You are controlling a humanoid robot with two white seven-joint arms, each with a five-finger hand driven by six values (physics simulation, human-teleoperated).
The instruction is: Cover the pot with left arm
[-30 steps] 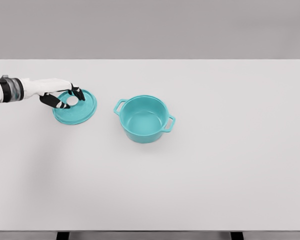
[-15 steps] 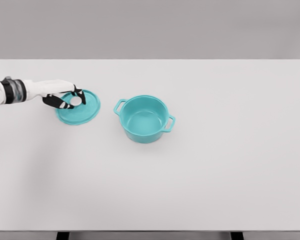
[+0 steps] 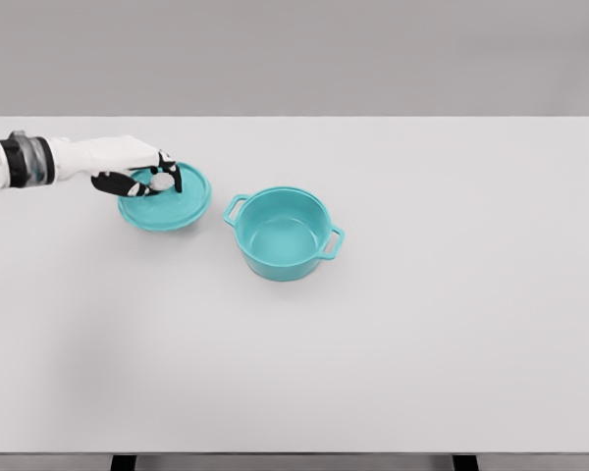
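Since a second ago I have carried the lid (image 3: 167, 201) to the right and a little farther up the tabletop (image 3: 422, 343). It now sits nearer the pot (image 3: 284, 234) than it did, though the two are still apart with a strip of white surface between them.

My left robot hand (image 3: 137, 175) reaches in from the left edge of the head view, forearm stretched almost level across the far left of the tabletop. Its dark fingertips (image 3: 174, 175) are pinched around the pale knob (image 3: 162, 182) at the centre of the lid, thumb and fingers closing on it from either side. The lid hangs below that pinch, tilted a little, its teal disc turned toward the camera. I cannot tell for certain whether its lower edge touches the tabletop or rides just clear of it.

To the right of the lid stands the pot, teal like the lid, upright and uncovered. Its interior shows nothing but its own smooth walls and floor. One loop handle points up-left toward the lid, the other down-right.

The white tabletop runs wide around both things, out to a grey wall behind.
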